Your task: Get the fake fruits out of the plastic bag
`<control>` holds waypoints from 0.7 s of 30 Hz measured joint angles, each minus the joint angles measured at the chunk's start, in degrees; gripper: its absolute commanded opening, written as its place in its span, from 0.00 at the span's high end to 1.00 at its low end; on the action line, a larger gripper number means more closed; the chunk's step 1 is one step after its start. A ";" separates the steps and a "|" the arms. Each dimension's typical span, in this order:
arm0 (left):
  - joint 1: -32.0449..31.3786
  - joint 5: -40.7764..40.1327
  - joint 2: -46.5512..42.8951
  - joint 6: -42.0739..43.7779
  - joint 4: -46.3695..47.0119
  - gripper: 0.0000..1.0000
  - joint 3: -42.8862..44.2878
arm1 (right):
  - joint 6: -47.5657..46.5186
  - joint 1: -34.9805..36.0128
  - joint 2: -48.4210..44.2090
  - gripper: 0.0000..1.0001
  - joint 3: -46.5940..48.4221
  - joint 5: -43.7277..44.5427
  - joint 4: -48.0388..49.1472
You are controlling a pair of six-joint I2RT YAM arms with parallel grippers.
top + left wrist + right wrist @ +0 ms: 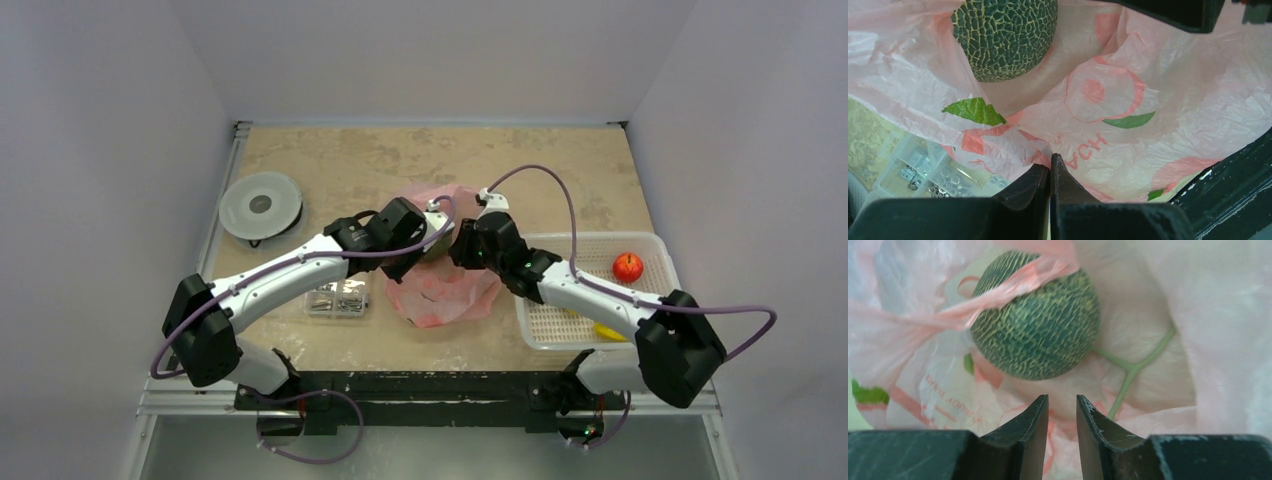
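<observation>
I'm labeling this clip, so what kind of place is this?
Probably a lab robot test bench: two arms bolted to a walled-in table, with a plastic bag and white basket as props.

White basket (556,330) right; clear parts box (337,298) centre-left; grey disc (261,205), maybe tape reel.

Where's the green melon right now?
In the right wrist view, the green melon sits inside the pink bag, just ahead of the right gripper, slightly left of centre.

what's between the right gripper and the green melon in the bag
Only pink film of the plastic bag lies between the right gripper and the green melon, in the right wrist view; a pink handle strip crosses the melon's top.
</observation>
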 measured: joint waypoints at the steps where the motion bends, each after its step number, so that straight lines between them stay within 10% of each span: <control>1: 0.00 0.02 0.11 0.00 -0.02 1.00 0.00 | 0.00 0.00 0.44 0.72 1.51 1.73 -1.79; 9: 0.00 0.02 0.55 0.02 -0.04 1.00 0.00 | 0.17 -0.07 8.72 0.38 5.46 9.99 -8.02; 21: -0.33 0.37 1.38 0.02 -0.28 1.00 0.02 | -0.92 2.01 21.99 0.61 8.09 18.67 -6.34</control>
